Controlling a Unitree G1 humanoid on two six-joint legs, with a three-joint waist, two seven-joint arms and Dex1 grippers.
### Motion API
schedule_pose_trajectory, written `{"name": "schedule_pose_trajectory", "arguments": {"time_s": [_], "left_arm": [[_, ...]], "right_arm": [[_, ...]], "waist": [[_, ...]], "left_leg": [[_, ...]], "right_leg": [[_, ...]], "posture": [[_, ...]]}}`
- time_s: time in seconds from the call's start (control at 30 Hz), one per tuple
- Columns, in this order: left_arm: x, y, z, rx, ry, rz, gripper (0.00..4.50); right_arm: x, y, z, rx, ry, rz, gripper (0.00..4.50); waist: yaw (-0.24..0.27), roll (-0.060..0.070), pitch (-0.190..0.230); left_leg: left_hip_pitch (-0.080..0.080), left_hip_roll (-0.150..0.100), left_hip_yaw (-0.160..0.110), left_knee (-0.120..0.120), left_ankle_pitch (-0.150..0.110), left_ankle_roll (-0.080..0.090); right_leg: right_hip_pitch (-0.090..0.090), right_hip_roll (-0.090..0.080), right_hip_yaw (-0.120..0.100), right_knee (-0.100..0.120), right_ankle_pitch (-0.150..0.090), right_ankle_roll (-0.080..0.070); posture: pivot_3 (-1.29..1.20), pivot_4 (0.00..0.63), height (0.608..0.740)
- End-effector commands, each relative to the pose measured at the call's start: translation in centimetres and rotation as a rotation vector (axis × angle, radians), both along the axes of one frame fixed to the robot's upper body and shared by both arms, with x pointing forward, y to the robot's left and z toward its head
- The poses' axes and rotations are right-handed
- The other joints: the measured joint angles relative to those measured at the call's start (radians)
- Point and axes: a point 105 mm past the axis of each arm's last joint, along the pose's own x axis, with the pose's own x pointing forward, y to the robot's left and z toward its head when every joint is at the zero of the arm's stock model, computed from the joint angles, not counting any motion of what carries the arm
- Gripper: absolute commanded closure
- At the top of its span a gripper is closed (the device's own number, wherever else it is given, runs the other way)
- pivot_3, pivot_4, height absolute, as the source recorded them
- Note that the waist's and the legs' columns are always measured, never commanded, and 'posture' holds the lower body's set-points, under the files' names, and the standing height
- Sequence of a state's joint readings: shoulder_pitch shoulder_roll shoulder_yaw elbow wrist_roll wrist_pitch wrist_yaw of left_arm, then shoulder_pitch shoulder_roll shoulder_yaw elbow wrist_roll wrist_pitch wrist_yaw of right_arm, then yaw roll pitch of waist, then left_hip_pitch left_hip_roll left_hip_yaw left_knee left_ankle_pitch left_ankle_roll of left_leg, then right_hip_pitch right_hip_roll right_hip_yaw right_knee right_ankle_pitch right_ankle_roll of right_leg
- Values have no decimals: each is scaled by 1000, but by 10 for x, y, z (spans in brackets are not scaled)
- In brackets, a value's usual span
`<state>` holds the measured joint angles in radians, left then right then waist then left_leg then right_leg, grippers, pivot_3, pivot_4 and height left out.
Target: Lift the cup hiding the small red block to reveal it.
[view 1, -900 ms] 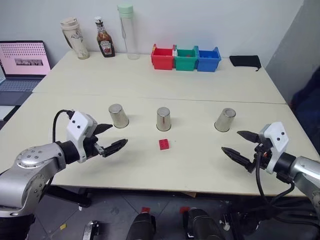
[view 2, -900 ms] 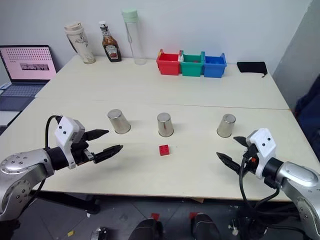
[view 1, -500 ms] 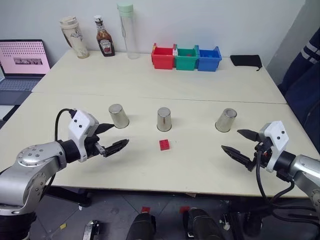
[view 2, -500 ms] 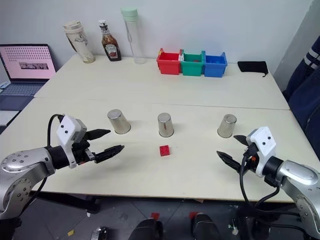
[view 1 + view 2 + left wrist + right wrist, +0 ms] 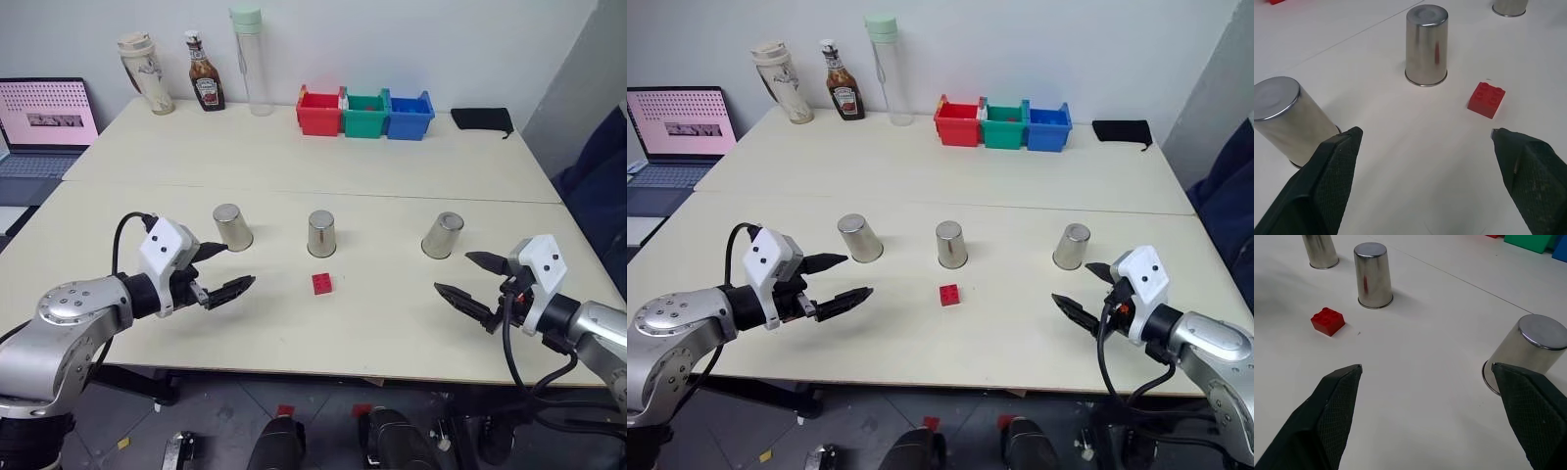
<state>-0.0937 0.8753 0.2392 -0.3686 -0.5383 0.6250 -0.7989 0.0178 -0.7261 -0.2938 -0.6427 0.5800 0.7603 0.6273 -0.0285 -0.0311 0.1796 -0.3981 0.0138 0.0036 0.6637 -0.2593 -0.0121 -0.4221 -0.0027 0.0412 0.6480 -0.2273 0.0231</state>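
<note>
Tumblers [image 5: 321, 233] of brushed steel stand inverted — studded red brick [image 5: 321, 283] uncovered; both tools [image 5: 224, 270] [image 5: 472, 281] wide open, empty.

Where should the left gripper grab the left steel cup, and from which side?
Grip the left steel cup across its side wall, mid-height, coming in level from the front with the open left gripper. It stands mouth-down, closed base up, so there is no rim to pinch, and the wall tapers only slightly.

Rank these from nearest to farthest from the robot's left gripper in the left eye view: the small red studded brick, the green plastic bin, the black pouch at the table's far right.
1. Small red studded brick, on the table just to the right of the left gripper.
2. Green plastic bin, middle of the far row.
3. Black pouch, far right corner.
</note>
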Motion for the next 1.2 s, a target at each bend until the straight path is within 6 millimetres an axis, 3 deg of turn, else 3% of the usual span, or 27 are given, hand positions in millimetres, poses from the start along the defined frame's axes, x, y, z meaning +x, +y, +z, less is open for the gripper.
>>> {"name": "schedule_pose_trajectory", "arguments": {"time_s": [0.03,1.2], "left_arm": [[1,-4,7,6,-37,-23,17],[10,-5,12,-33,-37,-23,17]], "right_arm": [[1,1,14,-6,-50,3,0],[6,6,18,20,-61,-15,0]], "waist": [[0,0,0],[0,0,0]], "left_leg": [[0,0,0,0,0,0],[0,0,0,0,0,0]], "right_leg": [[0,0,0,0,0,0],[0,1,0,0,2,4]], "posture": [[0,150,740],[0,150,740]]}}
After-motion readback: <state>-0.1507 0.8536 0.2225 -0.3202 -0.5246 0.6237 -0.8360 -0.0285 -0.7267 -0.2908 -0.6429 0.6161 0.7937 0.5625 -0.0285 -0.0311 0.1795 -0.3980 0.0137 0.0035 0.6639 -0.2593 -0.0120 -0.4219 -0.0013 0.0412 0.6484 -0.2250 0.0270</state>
